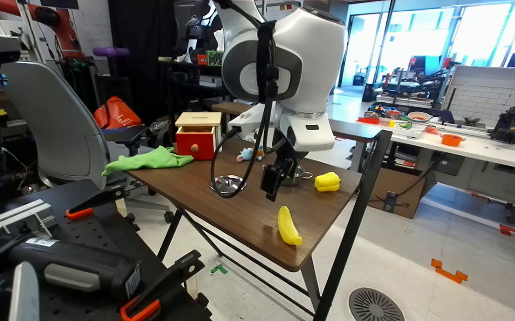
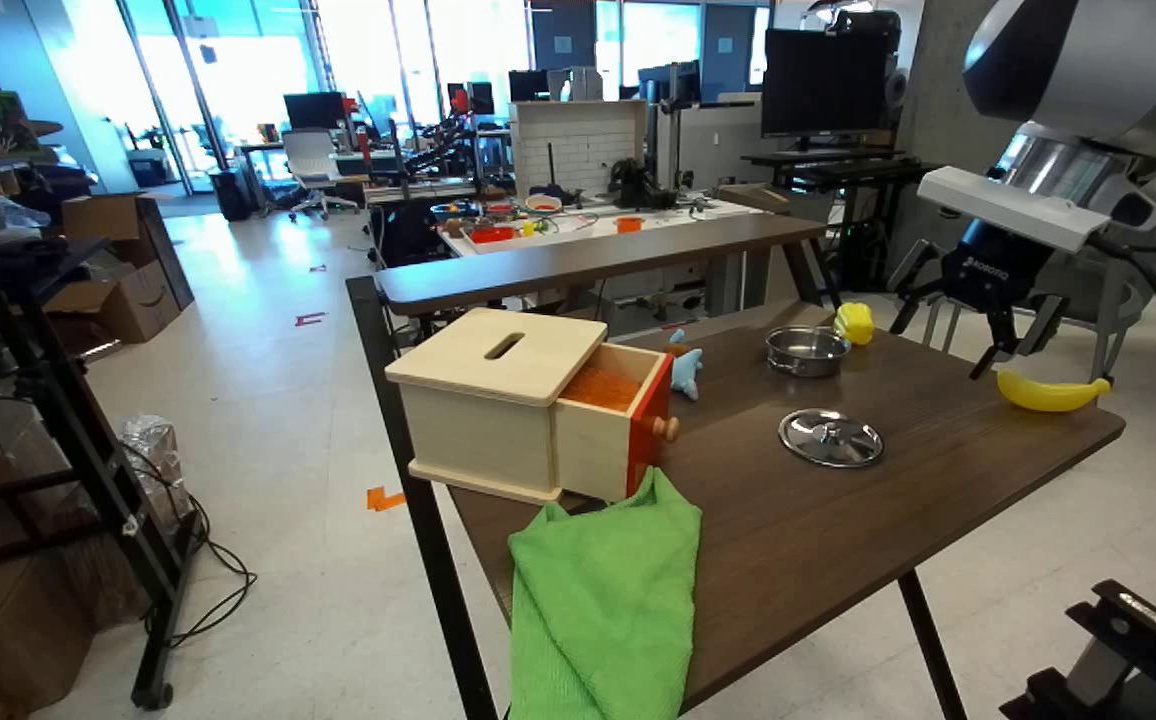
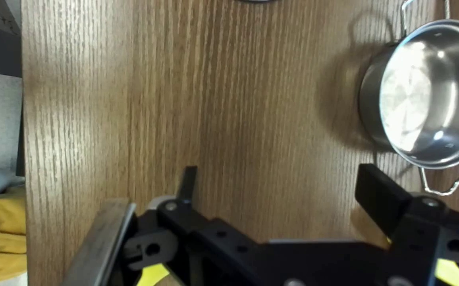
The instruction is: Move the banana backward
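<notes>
The bright yellow, slightly curved banana lies on the brown table, near its end. It also shows in an exterior view near the table's right corner. In the wrist view, a yellow patch that looks like part of it shows at the bottom left, mostly hidden by the gripper. My gripper is open and empty, above the table and beside the banana, not touching it. In the wrist view its fingertips are wide apart with only wood between them.
A metal pot, its lid and a rounder yellow pepper stand on the table. A wooden box with a red drawer, a green cloth and a blue toy are at the far end. A raised shelf runs along one side.
</notes>
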You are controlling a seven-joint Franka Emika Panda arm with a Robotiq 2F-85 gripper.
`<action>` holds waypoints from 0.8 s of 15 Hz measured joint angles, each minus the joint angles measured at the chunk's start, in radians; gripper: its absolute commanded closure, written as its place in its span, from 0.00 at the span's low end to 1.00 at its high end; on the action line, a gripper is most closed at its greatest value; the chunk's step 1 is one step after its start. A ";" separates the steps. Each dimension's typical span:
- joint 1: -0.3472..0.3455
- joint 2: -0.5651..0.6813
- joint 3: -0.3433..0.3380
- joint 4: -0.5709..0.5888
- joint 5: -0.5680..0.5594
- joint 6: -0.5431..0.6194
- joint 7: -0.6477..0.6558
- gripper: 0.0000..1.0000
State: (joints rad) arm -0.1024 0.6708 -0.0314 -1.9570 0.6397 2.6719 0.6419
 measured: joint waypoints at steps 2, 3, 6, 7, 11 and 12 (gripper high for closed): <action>0.002 -0.003 -0.002 0.000 0.001 0.000 0.019 0.00; 0.004 -0.003 -0.005 -0.001 0.001 0.000 0.033 0.00; 0.009 -0.003 -0.010 -0.005 0.001 0.000 0.076 0.00; 0.009 -0.003 -0.010 -0.008 0.001 0.000 0.089 0.00; 0.002 -0.003 -0.011 -0.027 0.018 0.000 0.115 0.00; 0.000 -0.003 -0.012 -0.031 0.024 0.000 0.116 0.00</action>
State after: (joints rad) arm -0.1027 0.6674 -0.0435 -1.9883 0.6636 2.6715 0.7580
